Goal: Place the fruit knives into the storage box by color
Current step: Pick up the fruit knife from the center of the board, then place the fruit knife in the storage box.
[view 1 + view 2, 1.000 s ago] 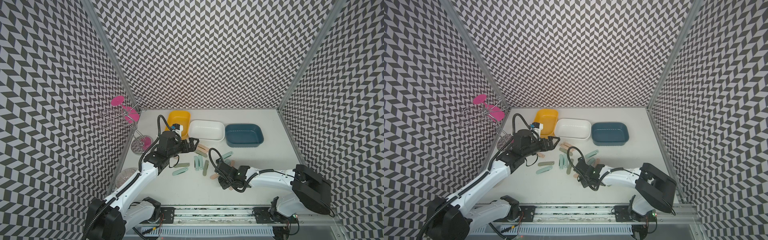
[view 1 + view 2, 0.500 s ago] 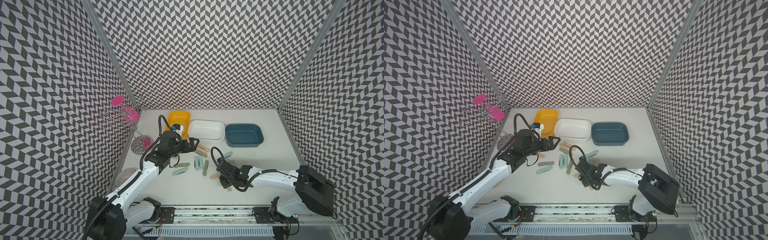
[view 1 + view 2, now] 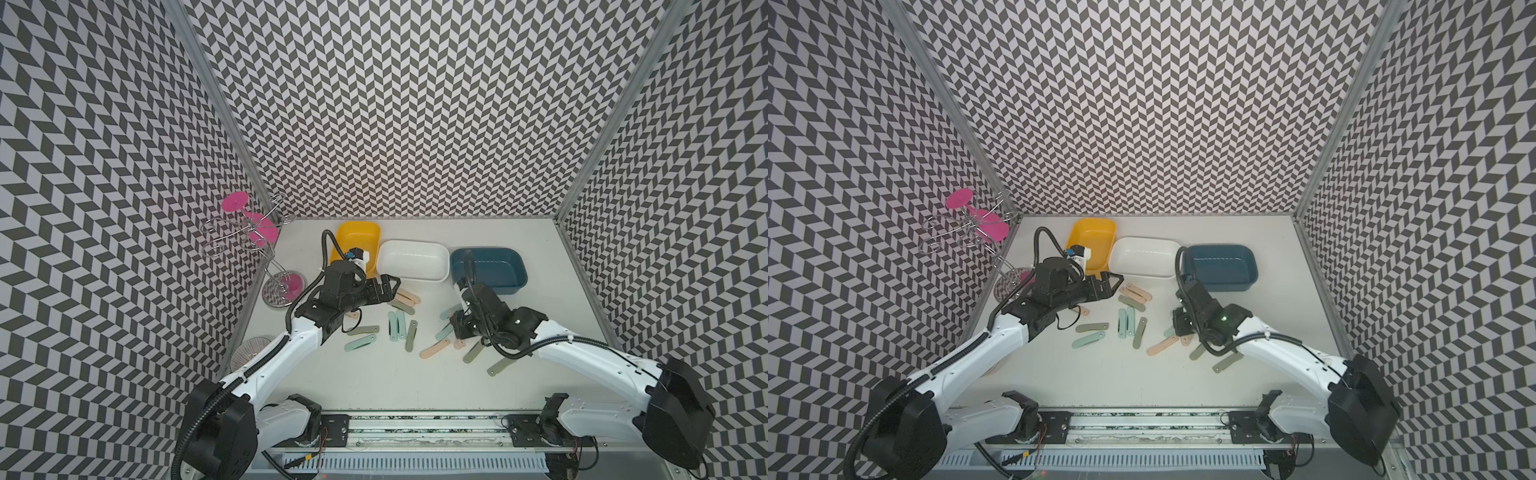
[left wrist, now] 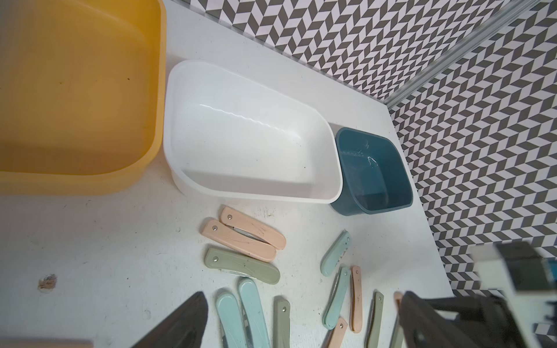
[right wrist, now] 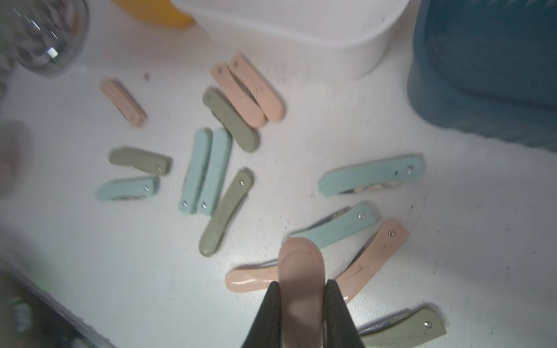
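the right gripper (image 5: 301,290) is clenched on a peach-pink fruit knife (image 5: 300,259) held end-up over the loose knives (image 5: 197,168), so i'd lift it straight clear before swinging boxward, while the left gripper (image 3: 390,289) hangs wide open beside the white storage box (image 3: 415,259).

Peach, mint, sage fruit knives (image 3: 392,331) scattered flat, one peach knife (image 5: 301,271) gripped

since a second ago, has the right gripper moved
Yes. In a top view the right gripper, shut on a peach-pink fruit knife, has shifted toward the back of the table, closer to the blue bin.
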### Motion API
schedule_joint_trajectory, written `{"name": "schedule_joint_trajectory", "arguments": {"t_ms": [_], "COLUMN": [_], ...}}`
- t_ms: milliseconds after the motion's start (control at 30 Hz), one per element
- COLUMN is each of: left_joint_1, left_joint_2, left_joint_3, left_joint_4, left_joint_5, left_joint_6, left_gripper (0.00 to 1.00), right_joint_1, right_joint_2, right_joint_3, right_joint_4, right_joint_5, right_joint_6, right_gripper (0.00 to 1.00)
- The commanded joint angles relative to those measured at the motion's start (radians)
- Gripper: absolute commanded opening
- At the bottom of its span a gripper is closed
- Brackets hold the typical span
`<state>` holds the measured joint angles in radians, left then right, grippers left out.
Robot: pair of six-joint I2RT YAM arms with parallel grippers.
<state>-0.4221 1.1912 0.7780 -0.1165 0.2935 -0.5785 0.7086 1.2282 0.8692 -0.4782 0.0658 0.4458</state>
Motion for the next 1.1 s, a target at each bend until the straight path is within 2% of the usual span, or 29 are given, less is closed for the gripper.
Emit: {"name": "schedule_joint_trajectory", "arguments": {"t_ms": [0,133,233,500,767,1067], "left_joint_1": [0.002,-0.003,-0.012,-0.046,-0.089,-0.122], "left_joint_2": [0.015,0.041,0.07,0.17,0.279,0.332], "left_joint_3": [0.044,0.061,0.081,0.16,0.252,0.282], "left_joint_4": [0.046,0.057,0.063,0.099,0.132,0.145], "left_joint_5": [0.023,0.026,0.029,0.079,0.136,0.151], "left_joint_6": [-0.016,-0.018,-0.02,-0.039,-0.068,-0.078], "left_gripper": [1.0,1.0,1.0,1.0,1.0,1.0], "right_joint_1": [-0.1,-0.233,-0.293,-0.412,-0.437,-0.434], "right_joint_2": [-0.037,0.053,0.142,0.34,0.529,0.66], "right_joint_3": [0.099,0.249,0.336,0.417,0.479,0.499], "right_joint_4": [0.082,0.089,0.105,0.192,0.19,0.205], "right_joint_5": [-0.04,-0.083,-0.098,-0.154,-0.238,-0.244], "right_joint_6": [-0.044,-0.075,-0.091,-0.104,-0.153,-0.188], "right_gripper": [0.2,0.2,0.21,0.21,0.21,0.21]}}
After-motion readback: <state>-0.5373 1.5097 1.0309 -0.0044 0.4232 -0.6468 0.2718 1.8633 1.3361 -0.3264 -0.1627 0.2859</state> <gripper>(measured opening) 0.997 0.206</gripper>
